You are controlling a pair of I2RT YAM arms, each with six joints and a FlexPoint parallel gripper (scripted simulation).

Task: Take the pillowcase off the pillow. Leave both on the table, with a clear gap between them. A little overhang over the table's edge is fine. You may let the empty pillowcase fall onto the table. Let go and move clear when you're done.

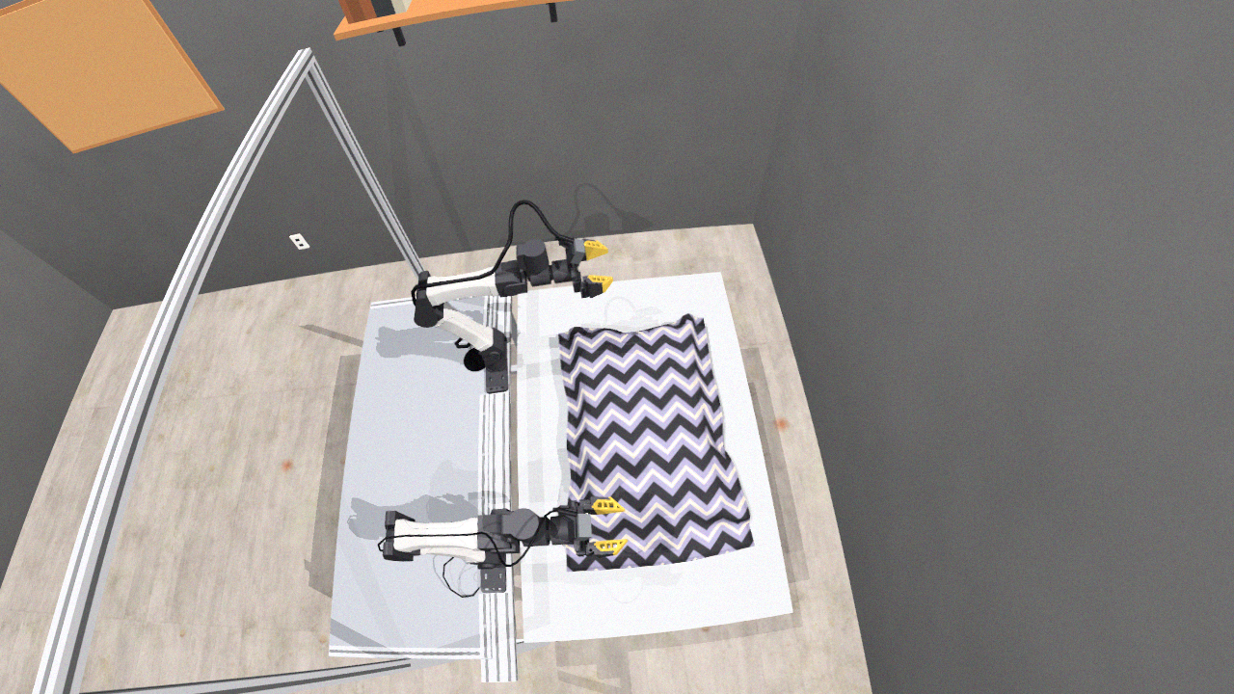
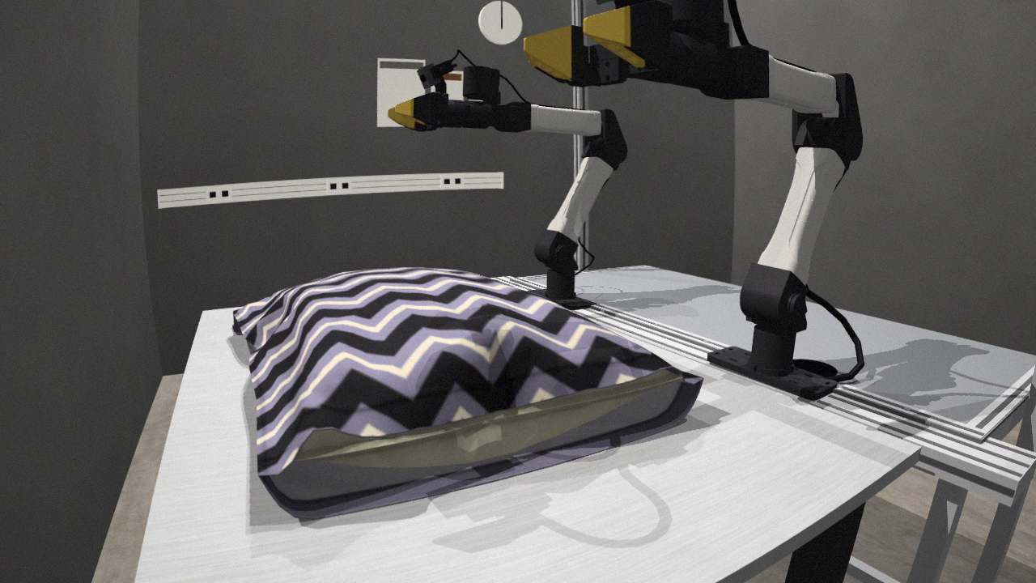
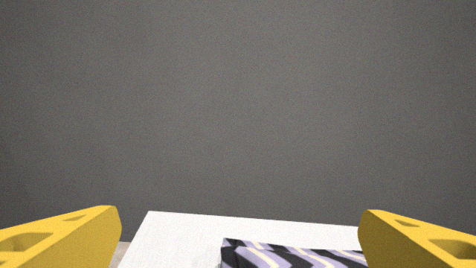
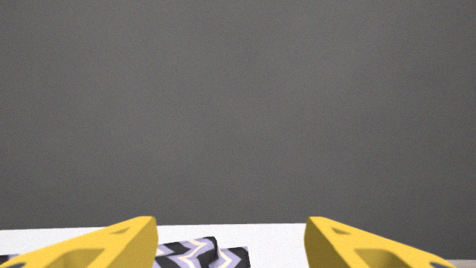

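Note:
The pillowcase (image 1: 642,431) (image 2: 405,325) (image 3: 256,260) (image 4: 193,257), with black, lavender and cream zigzags, lies plump on the white table (image 1: 551,603) (image 2: 760,492). Its open mouth faces the exterior view, at the end nearer my left arm. An olive-beige surface (image 2: 463,444) shows inside the mouth; I cannot tell if it is the pillow or lining. The pillow's bulk fills the case. My left gripper (image 1: 608,266) (image 2: 554,36) (image 3: 239,219) is wide open and empty, high beyond the mouth end. My right gripper (image 1: 623,525) (image 2: 389,113) (image 4: 231,228) is partly open and empty, high over the closed end.
A metal rail (image 1: 496,448) (image 2: 673,345) carries both arm bases alongside the table, with a grey tabletop (image 1: 405,431) behind it. A tall metal frame (image 1: 215,206) rises behind the arms. The pillowcase lies within the table's edges.

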